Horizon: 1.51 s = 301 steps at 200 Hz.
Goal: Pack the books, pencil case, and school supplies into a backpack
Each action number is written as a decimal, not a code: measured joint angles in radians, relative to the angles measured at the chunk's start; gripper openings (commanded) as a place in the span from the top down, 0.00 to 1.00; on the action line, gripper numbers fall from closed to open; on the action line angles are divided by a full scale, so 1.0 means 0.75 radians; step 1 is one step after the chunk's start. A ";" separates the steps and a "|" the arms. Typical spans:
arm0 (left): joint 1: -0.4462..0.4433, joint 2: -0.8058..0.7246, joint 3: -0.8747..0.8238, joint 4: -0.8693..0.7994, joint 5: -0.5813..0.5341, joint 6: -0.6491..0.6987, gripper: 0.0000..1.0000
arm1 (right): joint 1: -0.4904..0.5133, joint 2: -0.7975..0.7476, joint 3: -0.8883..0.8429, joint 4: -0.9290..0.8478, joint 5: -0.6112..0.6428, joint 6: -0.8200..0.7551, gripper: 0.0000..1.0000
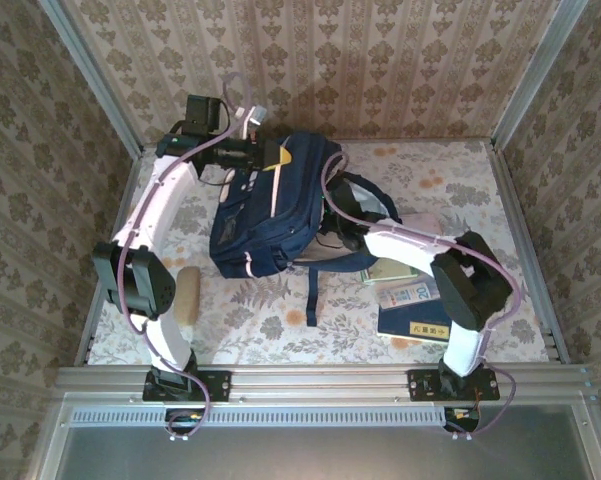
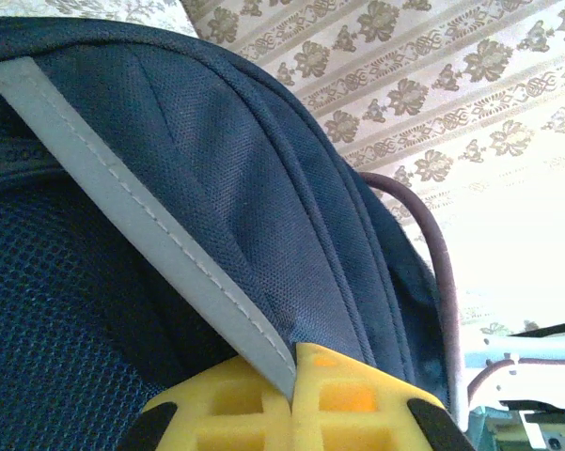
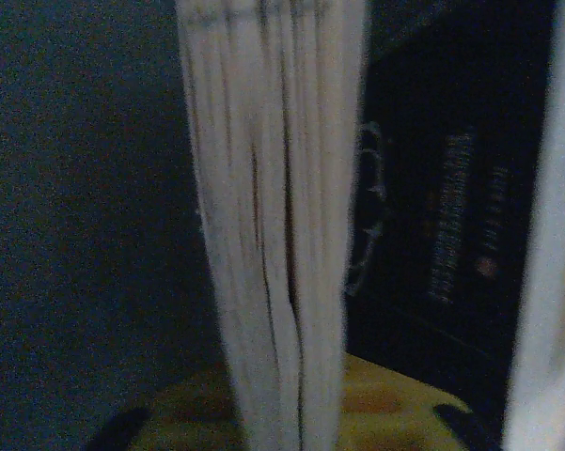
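Surface (image 1: 460,180): floral cloth, patterned walls (image 1: 330,60) behind backpack (image 1: 265,215). Left pincer (image 2: 291,371) clamped on backpack's pale trim (image 2: 150,235). Right pincer (image 3: 282,413) straddles book pages (image 3: 273,188); grip indeterminable.

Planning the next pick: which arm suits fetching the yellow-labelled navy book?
Right, probably: the navy book lies by the right arm's base, while the left gripper grips the backpack by its grey strap, far from it.

Floral-cloth table (image 1: 280,335) carries navy backpack (image 1: 270,215) at ctr, w/ green-and-white pad (image 1: 383,271), "20" pack (image 1: 408,294) & navy yellow-label book (image 1: 415,322) clustered to its rt, tan roll (image 1: 187,295) at left.
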 measured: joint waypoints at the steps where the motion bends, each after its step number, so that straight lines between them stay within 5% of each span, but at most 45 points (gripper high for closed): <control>1: 0.002 0.000 -0.002 0.002 0.000 -0.003 1.00 | 0.000 0.005 0.005 -0.002 0.001 0.005 0.51; 65: 0.044 0.000 -0.037 0.044 0.003 -0.053 1.00 | -0.027 0.068 0.071 -0.085 -0.089 -0.153 0.24; 107: 0.092 -0.019 -0.073 0.069 -0.036 -0.062 1.00 | -0.037 -0.156 -0.072 -0.134 -0.098 -0.285 0.23; 193: 0.135 -0.016 -0.062 0.027 -0.472 -0.062 1.00 | -0.186 -0.696 -0.383 -0.528 0.317 -0.350 0.21; 220: 0.095 0.110 0.057 0.005 -0.600 -0.059 0.91 | -0.213 -0.808 -0.496 -0.715 0.488 -0.321 0.12; 249: 0.049 0.224 0.082 -0.004 -0.669 -0.052 0.56 | -0.227 -0.847 -0.583 -0.912 0.648 -0.260 0.03; 301: -0.044 0.053 -0.152 0.050 -0.806 -0.047 0.49 | -0.456 -0.951 -0.871 -1.040 0.698 -0.107 0.02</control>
